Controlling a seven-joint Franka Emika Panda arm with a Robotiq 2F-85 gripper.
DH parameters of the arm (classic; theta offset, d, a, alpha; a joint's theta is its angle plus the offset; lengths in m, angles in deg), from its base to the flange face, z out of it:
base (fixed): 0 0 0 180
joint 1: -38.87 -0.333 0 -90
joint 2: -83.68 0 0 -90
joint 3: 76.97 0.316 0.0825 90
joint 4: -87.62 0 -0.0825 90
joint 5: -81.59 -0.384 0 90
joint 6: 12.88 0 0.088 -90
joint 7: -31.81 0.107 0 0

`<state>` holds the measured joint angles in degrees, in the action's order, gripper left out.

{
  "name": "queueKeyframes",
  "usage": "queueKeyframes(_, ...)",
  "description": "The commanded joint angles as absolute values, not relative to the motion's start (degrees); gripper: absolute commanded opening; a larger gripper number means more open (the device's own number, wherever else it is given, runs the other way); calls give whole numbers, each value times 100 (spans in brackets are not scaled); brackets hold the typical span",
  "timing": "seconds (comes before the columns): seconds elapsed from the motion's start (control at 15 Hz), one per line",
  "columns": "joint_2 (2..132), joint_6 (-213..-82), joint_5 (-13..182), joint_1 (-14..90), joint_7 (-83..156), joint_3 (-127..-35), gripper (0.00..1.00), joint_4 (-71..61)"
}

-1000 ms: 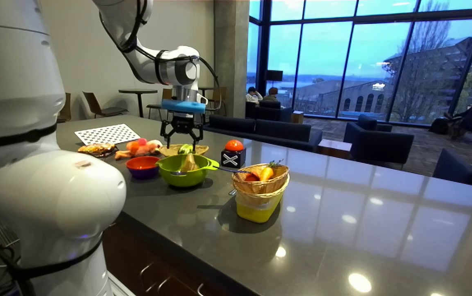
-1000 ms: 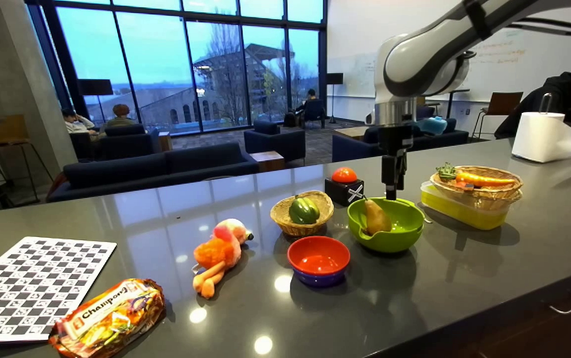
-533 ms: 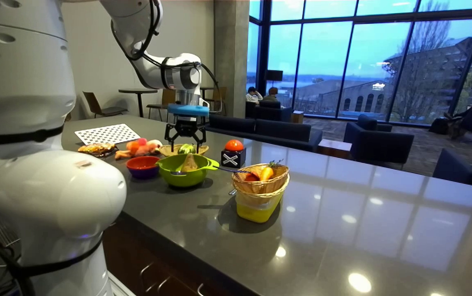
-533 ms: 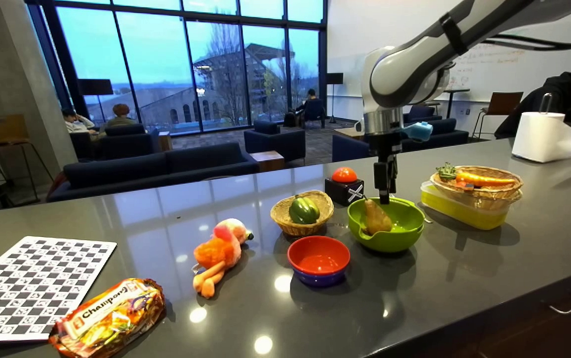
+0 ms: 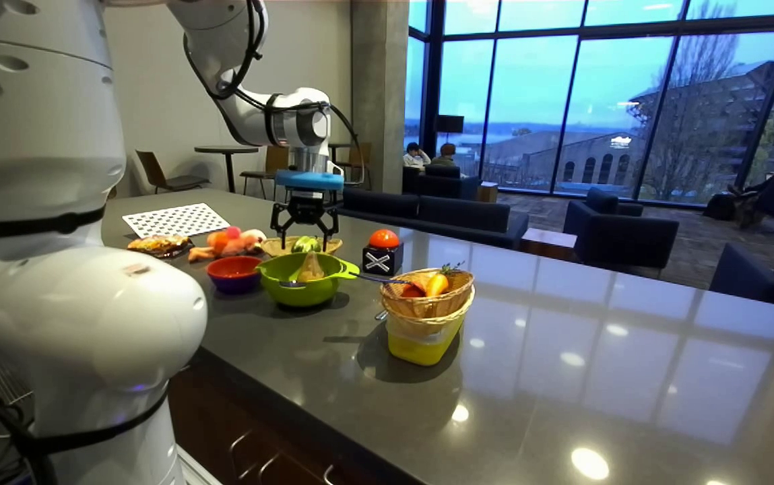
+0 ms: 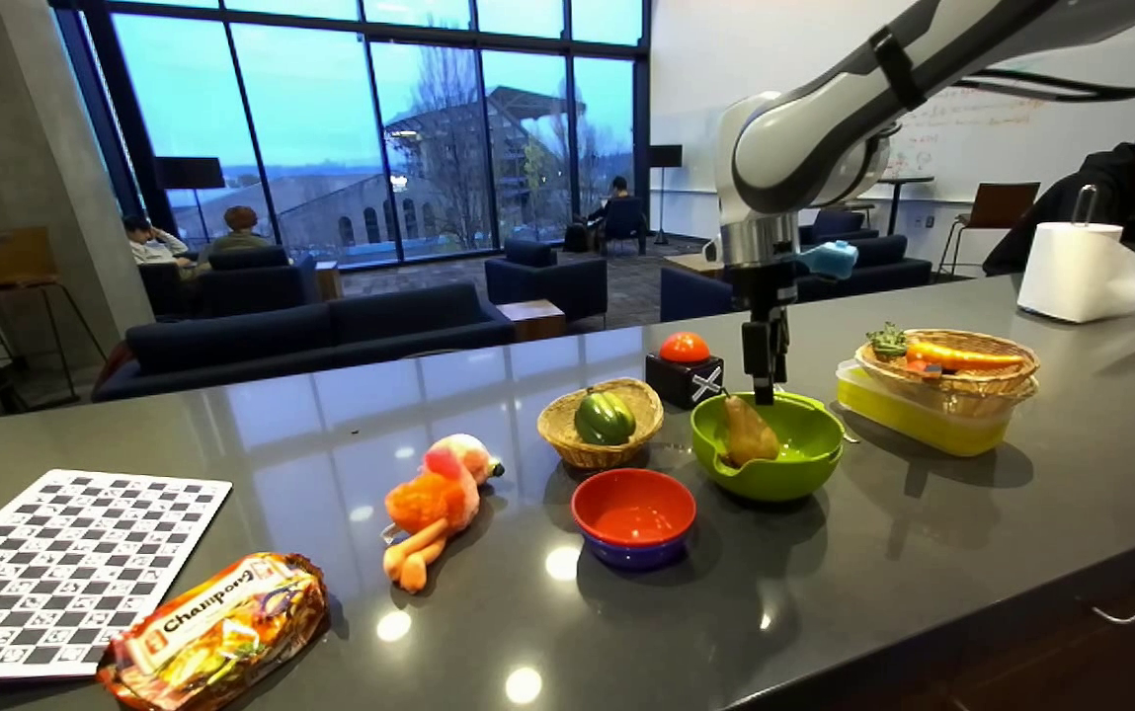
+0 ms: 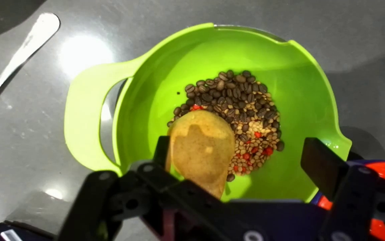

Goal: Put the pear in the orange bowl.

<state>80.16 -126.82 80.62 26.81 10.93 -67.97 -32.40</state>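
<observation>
1. Your gripper point(image 5: 304, 245) stands spread wide over the green mixing bowl point(image 6: 774, 486), with nothing pinched. The pear point(image 6: 749, 432) lies tilted inside that bowl, stem end up near the rim. In the wrist view it shows close to one finger point(image 7: 161, 150); if you drop straight down off-centre, that finger may land on the fruit and roll it.
2. The opposite finger point(image 7: 323, 167) shows towards the spout side. Descending there could strike the rim, tip the bowl and spill the coffee beans point(image 7: 239, 93) and pale grains point(image 7: 256, 127).
3. Those loose beans likely make poor footing: the pear may skid as you close, especially if you catch its tapering neck instead of its belly.
4. Carry too low and you may drag the fruit against the rim, shoving the bowl.
5. The orange bowl point(image 6: 634, 515), near the green one, appears nested in a purple-blue bowl point(image 6: 636, 556) and looks shallow. Release high or off-centre and the pear could topple out.
</observation>
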Motion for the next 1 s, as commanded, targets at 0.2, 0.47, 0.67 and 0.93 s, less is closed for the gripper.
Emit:
queueKeyframes(0.2, 8079, -13241, 7457, 2750, 550, -6628, 100, -3317)
queueKeyframes(0.47, 8090, -13479, 7170, 2768, 207, -6584, 100, -3381)
queueKeyframes(0.67, 8111, -13481, 7223, 2783, 299, -6604, 100, -3459)
queueKeyframes(0.93, 8084, -13458, 7315, 2850, 377, -6645, 100, -3575)
